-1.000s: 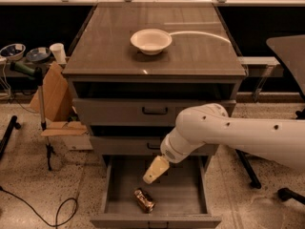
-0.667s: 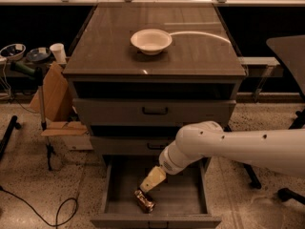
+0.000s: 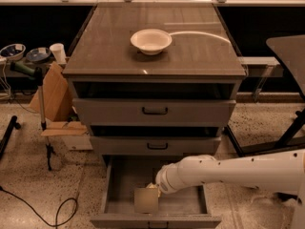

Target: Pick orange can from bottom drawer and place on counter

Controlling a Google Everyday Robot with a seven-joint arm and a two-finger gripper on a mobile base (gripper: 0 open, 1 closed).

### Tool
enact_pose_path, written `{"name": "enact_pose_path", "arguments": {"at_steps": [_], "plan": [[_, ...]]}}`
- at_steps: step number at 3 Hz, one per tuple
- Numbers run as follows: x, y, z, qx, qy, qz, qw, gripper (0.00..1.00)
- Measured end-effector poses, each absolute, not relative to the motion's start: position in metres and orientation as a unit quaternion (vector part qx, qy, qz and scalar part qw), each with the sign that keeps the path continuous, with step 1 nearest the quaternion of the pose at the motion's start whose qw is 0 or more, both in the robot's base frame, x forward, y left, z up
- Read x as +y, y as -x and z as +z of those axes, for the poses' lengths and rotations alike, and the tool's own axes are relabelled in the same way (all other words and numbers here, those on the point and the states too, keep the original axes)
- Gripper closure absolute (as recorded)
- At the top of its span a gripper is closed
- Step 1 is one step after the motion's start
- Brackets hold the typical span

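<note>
The bottom drawer (image 3: 119, 185) is pulled open and shows a plain grey inside. My gripper (image 3: 146, 200) is low inside it near the front, at the end of my white arm (image 3: 228, 173), which reaches in from the right. The orange can is hidden; a flat tan square covers the spot where it lay. The counter (image 3: 109, 46) above is a glossy grey-brown top.
A white bowl (image 3: 151, 40) and a thin white cable (image 3: 200, 34) lie on the counter. The two upper drawers (image 3: 155, 111) stand slightly open. A cardboard box (image 3: 52, 92), a stand (image 3: 43, 104) and a floor cable (image 3: 47, 218) are at left. A dark table (image 3: 288, 49) is at right.
My gripper has moved down and slightly left into the bottom drawer and a flat tan square now covers the orange can, which was visible on the drawer floor before.
</note>
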State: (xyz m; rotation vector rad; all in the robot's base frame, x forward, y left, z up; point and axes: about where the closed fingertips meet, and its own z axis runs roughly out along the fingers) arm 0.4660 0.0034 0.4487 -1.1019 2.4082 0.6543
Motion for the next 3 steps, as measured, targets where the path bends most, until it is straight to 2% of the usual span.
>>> {"name": "enact_pose_path", "arguments": {"at_steps": [2, 3], "plan": [[0.028, -0.482, 0.375, 0.849, 0.381, 0.261, 0.259, 0.0], [0.031, -0.487, 0.346, 0.856, 0.376, 0.254, 0.248, 0.0]]}}
